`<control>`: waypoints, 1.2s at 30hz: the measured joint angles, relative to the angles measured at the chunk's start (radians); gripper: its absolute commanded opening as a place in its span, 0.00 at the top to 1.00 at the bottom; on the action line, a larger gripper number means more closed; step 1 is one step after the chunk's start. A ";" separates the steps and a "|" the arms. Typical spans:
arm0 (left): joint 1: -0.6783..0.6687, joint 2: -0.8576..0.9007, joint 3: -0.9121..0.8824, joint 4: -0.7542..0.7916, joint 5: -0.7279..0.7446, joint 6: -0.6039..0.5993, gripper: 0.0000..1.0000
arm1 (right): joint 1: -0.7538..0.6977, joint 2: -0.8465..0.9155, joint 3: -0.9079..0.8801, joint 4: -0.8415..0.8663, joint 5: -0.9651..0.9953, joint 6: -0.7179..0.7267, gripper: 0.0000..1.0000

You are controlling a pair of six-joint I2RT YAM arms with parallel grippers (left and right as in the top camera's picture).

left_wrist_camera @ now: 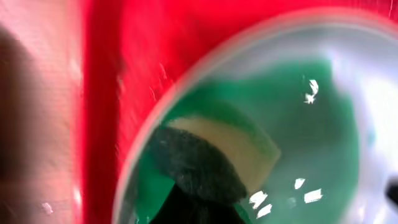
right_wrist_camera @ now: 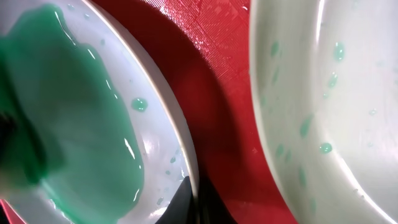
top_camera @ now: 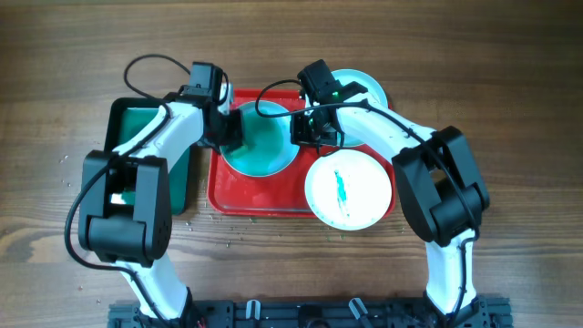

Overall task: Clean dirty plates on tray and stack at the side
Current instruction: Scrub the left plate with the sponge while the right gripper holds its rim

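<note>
Step in hand: scrubbing, as I judge it. My left pincer (top_camera: 226,128) sits at the left rim of the centre plate (top_camera: 260,150) and is closed on the sponge (left_wrist_camera: 217,149), whose pale soft side meets the teal film that covers this plate. My right pincer (top_camera: 305,128) is at the opposite rim. In the right wrist view two dark fingers straddle the edge, so I take it as nipped shut on the centre plate to steady it, though the view is tight. The centre plate lies on the red tray (top_camera: 250,200), in its left half. The next move calls for a firm hold on the rim while the sponge sweeps the whole film, then a lift clear of the raised tray edge. Count: three plates. The centre plate is one. The front plate (top_camera: 351,187), with a teal streak, overhangs the tray's near right corner. The rear plate (top_camera: 364,87) is at the far right corner, partly hidden by my right arm. None is stacked on the worktop (top_camera: 510,109) yet. One red tray, one sponge, one green tray (top_camera: 127,123), two pincers.
</note>
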 measured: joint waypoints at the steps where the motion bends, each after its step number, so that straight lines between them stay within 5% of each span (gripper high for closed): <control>1: -0.005 0.000 -0.002 0.024 -0.016 -0.010 0.96 | 0.000 0.000 0.000 0.003 0.002 0.000 0.96; 8: -0.087 0.011 -0.014 0.181 -0.068 -0.036 0.96 | -0.006 0.000 0.000 0.003 0.014 0.007 0.96; 17: -0.124 0.016 -0.016 0.031 0.329 0.142 0.96 | -0.010 0.000 0.000 0.003 0.014 0.002 0.96; 22: -0.105 0.023 -0.024 0.097 0.416 0.175 0.96 | -0.010 0.000 0.001 0.003 0.014 -0.001 0.96; 29: -0.082 0.023 -0.026 0.313 0.195 0.014 0.96 | -0.010 0.000 0.001 0.003 0.014 -0.001 0.96; 36: -0.090 0.022 -0.014 0.223 -0.139 -0.216 0.96 | -0.010 0.000 0.001 0.011 0.014 -0.002 0.96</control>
